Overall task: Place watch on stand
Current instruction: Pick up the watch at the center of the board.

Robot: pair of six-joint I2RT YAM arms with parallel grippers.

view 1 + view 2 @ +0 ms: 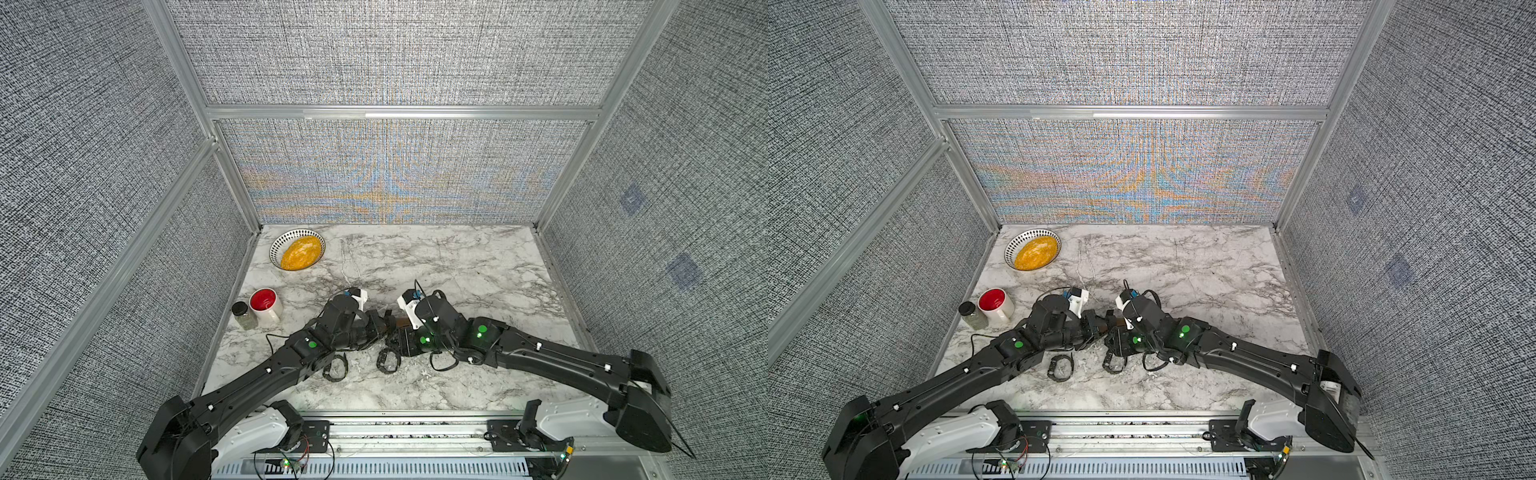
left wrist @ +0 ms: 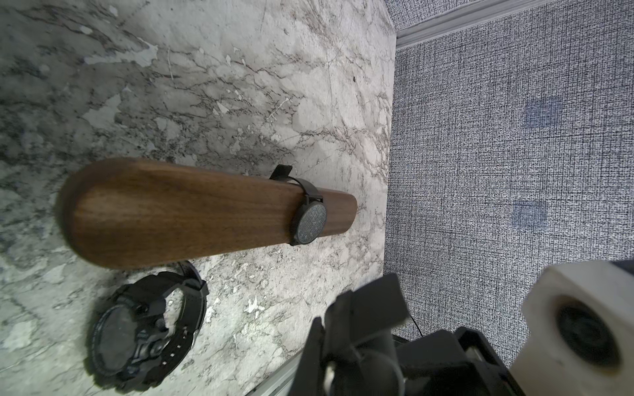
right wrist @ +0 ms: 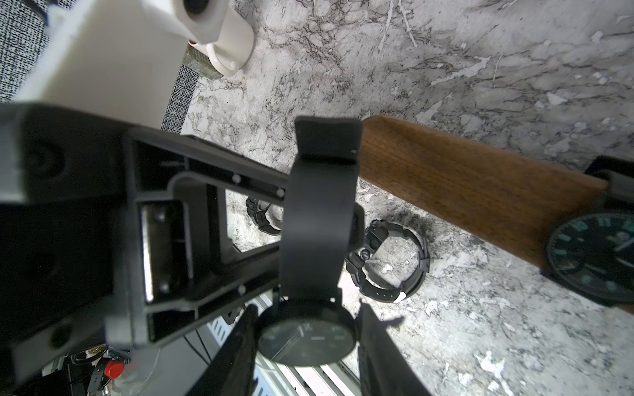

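Now the left pincer (image 1: 385, 323) is closed, its tip at the strap loop (image 3: 317, 223) of the watch (image 3: 305, 337), which hangs above the bench (image 3: 480, 325). The right pincer (image 3: 307, 308) has one jaw on each side of the watch, and I cannot tell if it clamps. Just right of the loop the stand (image 3: 463, 185) begins, its long axis running on rightward.

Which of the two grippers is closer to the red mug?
Left. The left gripper is toward the table's middle from the mug, at the stand's end. The right gripper, flanking a watch, faces it from beyond, farther from the mug.
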